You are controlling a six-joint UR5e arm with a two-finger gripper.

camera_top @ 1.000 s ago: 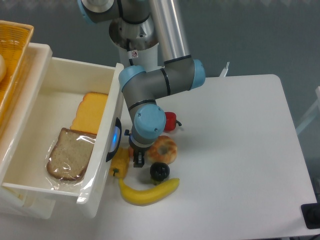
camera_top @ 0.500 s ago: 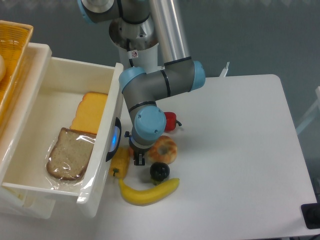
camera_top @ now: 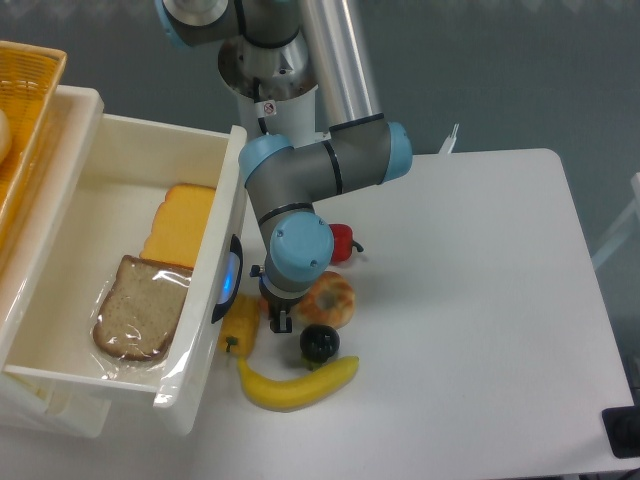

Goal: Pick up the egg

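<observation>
Leftmost, a white bin (camera_top: 215, 270) is holding a wrapped bread slice (camera_top: 140, 309) and a cheese slice (camera_top: 180, 226). Just beside its wall a yellow pepper (camera_top: 240, 322) is lying, with a banana (camera_top: 298, 383) below it. The gripper (camera_top: 279, 318) is hanging between pepper and glazed donut (camera_top: 328, 298); whether its fingers are spread or pinching cannot be told. Whether the egg is showing anywhere cannot be told either; it is perhaps at least partly hidden under the wrist. A black fruit (camera_top: 319, 343) is sitting below the donut, a red fruit (camera_top: 342, 242) above it.
</observation>
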